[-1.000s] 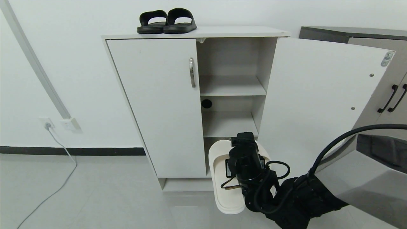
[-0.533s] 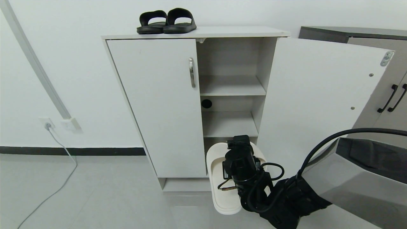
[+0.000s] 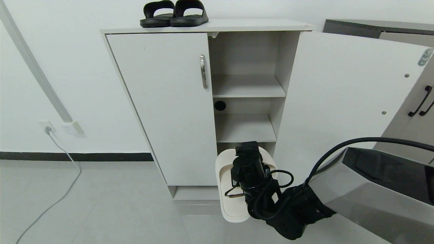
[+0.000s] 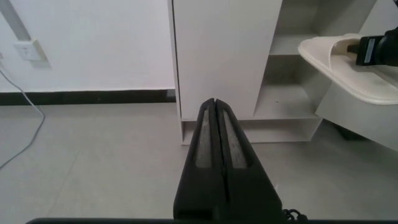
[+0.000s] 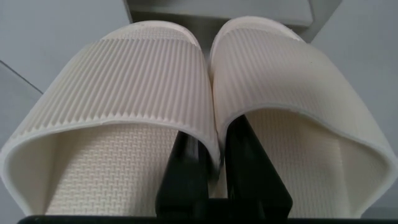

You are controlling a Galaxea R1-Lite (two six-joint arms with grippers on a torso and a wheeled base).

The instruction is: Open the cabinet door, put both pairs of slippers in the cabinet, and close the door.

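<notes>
Your left end effector (image 4: 214, 124) hangs clenched on nothing, low before the cabinet (image 3: 162, 101), whose top carries the black slippers (image 3: 174, 13). Your right end effector (image 5: 214, 158) grips the white slippers (image 3: 222, 179) by their adjoining straps. Their toes point into the bottom compartment just ahead, long axis running inward, beside the open door (image 3: 339, 101).

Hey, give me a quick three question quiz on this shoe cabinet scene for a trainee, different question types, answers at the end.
1. True or false: the black slippers lie inside the cabinet.
2. What do the jaws of the right gripper hold? A) white slippers B) black slippers C) nothing
3. Fill in: the cabinet's right door is ____.

Key: 1 false, they lie on top of it; 2 A; 3 open.
</notes>
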